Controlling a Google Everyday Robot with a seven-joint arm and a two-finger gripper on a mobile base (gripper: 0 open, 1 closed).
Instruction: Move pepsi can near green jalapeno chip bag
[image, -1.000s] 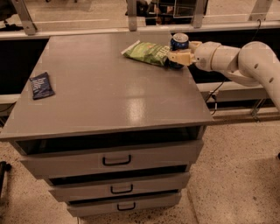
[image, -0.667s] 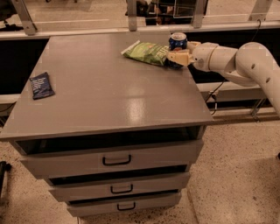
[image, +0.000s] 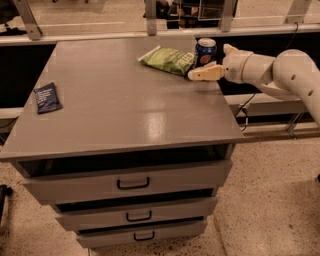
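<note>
Grey counter over three drawers fills our view. We see the can upright at the far right corner, just beside the right end of the bag, which lies flat with its long axis roughly along the far edge. Our gripper reaches in over the right edge, right against the can's near side (it is open and does not hold the can). The bag lies leftward of the gripper, so we judge the can already placed.

A flat dark navy packet lies near the nine o'clock edge of the grey worktop. Below it, three drawers with black handles stack above a speckled floor.
</note>
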